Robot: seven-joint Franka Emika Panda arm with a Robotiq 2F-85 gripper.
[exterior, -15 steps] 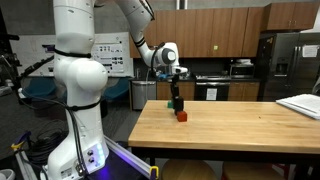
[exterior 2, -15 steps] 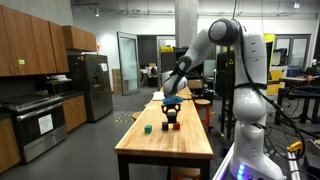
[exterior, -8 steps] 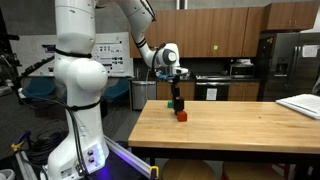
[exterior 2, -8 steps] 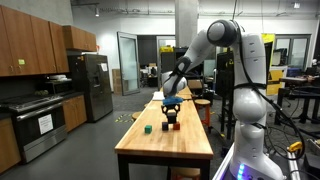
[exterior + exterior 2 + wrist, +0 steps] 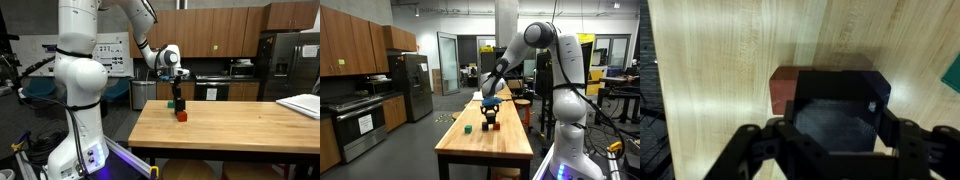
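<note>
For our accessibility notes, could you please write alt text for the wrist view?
A black block sits between the fingers of the gripper, hiding part of a red block on a pale wooden table. A green object peeks in at the right edge.

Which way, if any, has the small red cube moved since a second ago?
No: the small red cube keeps its spot on the light wooden table in both exterior views.

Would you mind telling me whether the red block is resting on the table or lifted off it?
Resting on it: in both exterior views the red block sits flat on the wooden tabletop, with no gap visible beneath.
</note>
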